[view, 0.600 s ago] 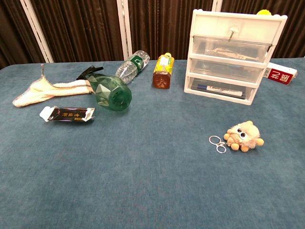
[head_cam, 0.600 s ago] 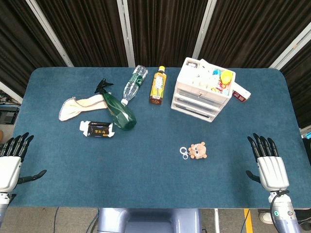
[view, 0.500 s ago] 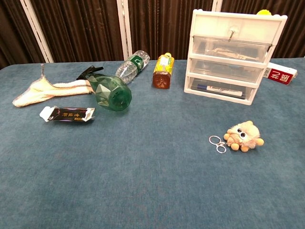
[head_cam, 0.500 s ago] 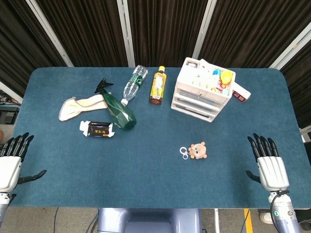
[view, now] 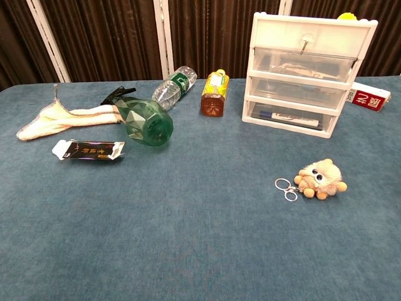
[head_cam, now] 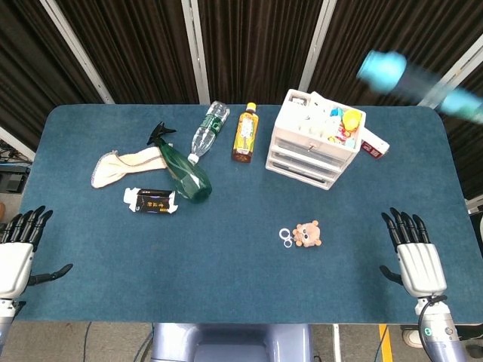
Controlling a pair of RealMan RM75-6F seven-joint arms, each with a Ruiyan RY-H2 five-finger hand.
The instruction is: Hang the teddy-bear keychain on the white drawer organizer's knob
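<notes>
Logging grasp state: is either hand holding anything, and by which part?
Nothing held. Left hand and right hand are open; the teddy-bear keychain lies on the table.

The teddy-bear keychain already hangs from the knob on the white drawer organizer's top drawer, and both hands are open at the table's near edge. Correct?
Not quite. The teddy-bear keychain lies on the table in front of the white drawer organizer, as the chest view shows; its knob is bare. The left hand and right hand are open at the near edge.
</notes>
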